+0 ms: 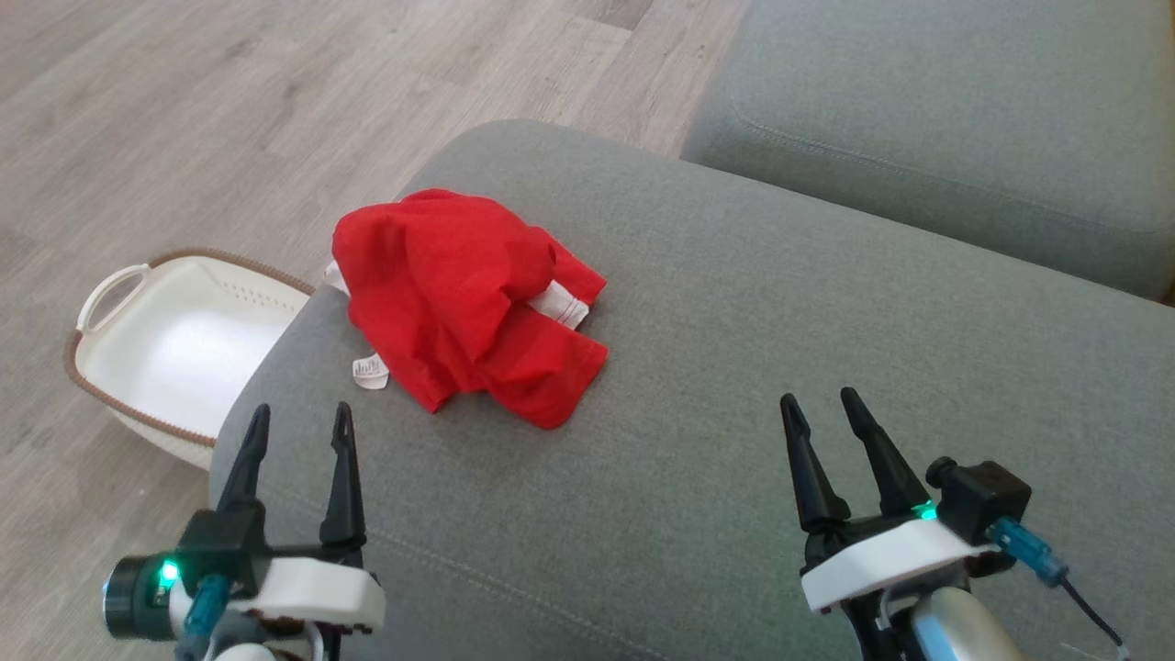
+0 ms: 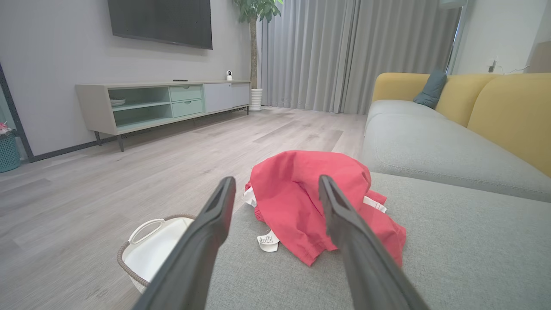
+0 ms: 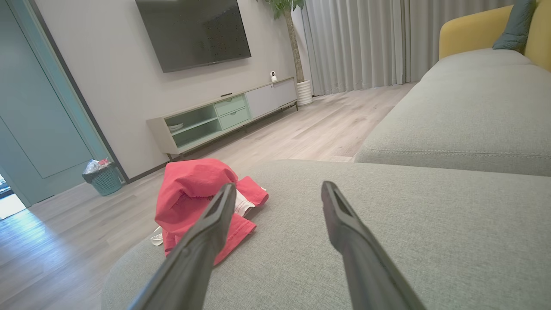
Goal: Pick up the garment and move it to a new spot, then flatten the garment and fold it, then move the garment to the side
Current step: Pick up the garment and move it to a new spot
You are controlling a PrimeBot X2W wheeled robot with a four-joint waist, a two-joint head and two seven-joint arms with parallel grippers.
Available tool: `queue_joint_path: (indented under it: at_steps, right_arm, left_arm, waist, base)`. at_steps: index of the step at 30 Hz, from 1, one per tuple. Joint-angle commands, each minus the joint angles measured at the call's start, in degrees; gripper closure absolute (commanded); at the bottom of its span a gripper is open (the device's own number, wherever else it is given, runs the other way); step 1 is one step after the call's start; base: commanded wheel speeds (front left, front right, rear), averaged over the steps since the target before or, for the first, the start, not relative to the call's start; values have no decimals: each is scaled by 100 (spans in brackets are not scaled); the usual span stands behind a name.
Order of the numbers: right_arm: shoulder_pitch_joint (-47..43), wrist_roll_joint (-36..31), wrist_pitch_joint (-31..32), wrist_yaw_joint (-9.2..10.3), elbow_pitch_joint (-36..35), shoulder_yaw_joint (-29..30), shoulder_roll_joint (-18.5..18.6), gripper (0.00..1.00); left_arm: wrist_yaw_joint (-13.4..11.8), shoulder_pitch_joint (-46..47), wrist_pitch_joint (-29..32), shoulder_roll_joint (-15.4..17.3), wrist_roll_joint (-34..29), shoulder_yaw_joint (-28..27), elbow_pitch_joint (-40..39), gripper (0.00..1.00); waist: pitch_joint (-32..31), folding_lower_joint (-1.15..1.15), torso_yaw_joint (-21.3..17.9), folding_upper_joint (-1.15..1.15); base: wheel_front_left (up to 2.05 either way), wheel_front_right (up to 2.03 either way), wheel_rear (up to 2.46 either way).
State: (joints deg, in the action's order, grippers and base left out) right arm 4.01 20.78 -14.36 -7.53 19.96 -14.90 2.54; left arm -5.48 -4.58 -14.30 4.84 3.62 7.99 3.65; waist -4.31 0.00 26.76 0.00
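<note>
Hovering over the sofa cushion point(image 1: 734, 367), you are holding your left hand point(image 1: 302, 408) near the garment point(image 1: 459, 294) and your right hand point(image 1: 818, 397) well apart from it, both released and empty, since the garment is lying crumpled beside the basket point(image 1: 184, 349), not yet picked up.

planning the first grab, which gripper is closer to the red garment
The left gripper; the red garment lies just ahead of it, while the right gripper sits well off to the side.
</note>
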Motion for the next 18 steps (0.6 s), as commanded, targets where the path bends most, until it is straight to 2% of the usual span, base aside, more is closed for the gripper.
queue_joint_path:
  at_steps: [1, 6, 13, 16, 18]
  right_arm:
    - [226, 58, -63, 4, -160, -129, 33, 0]
    - [171, 64, -63, 4, -154, -86, 33, 0]
    - [247, -130, -63, 4, -177, -19, 33, 0]
    - [319, -299, -63, 4, -201, 168, 33, 0]
    - [398, -423, -63, 4, -222, 314, 33, 0]
  left_arm:
    - [12, 226, -70, -30, -31, -239, -219, 0]
    - [40, 252, -70, 20, -27, -332, -173, 0]
    - [163, 515, -70, 220, 16, -505, -51, 0]
    - [267, 809, -70, 332, 49, -547, 20, 0]
    - [422, 1088, -61, 450, 146, -584, 230, 0]
  waist:
    - [-9, 0, -12, 0]
    - [-35, 0, -99, 0]
    - [225, 0, -453, 0]
    - [465, 0, -630, 0]
    - [684, 0, -749, 0]
  base:
    - [0, 0, 0]
    - [0, 0, 0]
    - [0, 0, 0]
    - [0, 0, 0]
    - [0, 0, 0]
